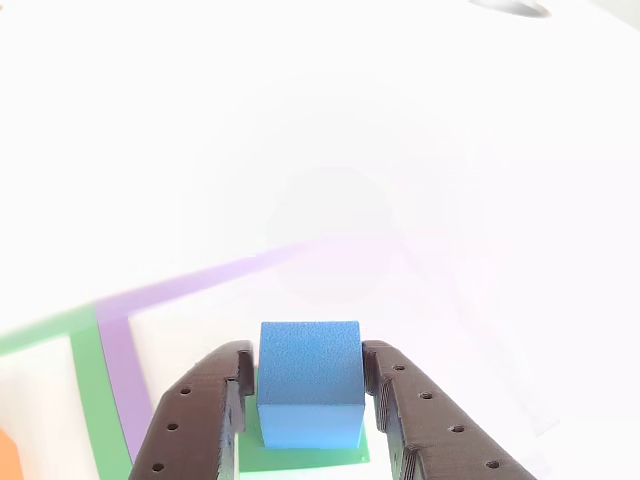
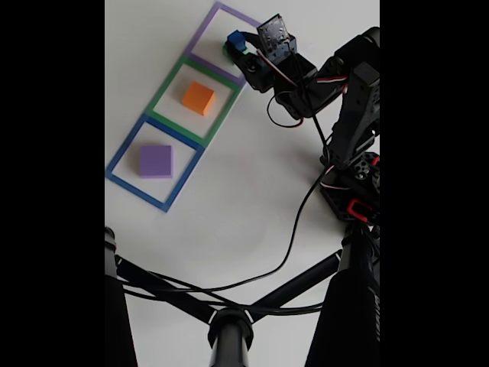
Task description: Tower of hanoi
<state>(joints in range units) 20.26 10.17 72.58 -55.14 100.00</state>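
My gripper [image 1: 310,352] is shut on the small blue cube [image 1: 310,385], with a dark finger pressed against each side. A green patch [image 1: 300,455] shows just beneath the cube; what it is I cannot tell. In the fixed view the gripper [image 2: 236,43] holds the blue cube [image 2: 235,37] near the middle of the purple square outline [image 2: 202,30]. The orange block [image 2: 198,98] sits inside the green outline [image 2: 166,86]. Inside the blue outline [image 2: 126,145] lies the flat purple slab [image 2: 156,161]. A sliver of the orange block [image 1: 8,455] shows at the other view's bottom left.
The arm's base [image 2: 355,187] stands at the right of the white table [image 2: 244,191], and a black cable [image 2: 294,245] trails from it across the surface. Black stand legs [image 2: 229,329] cross the bottom of the fixed view.
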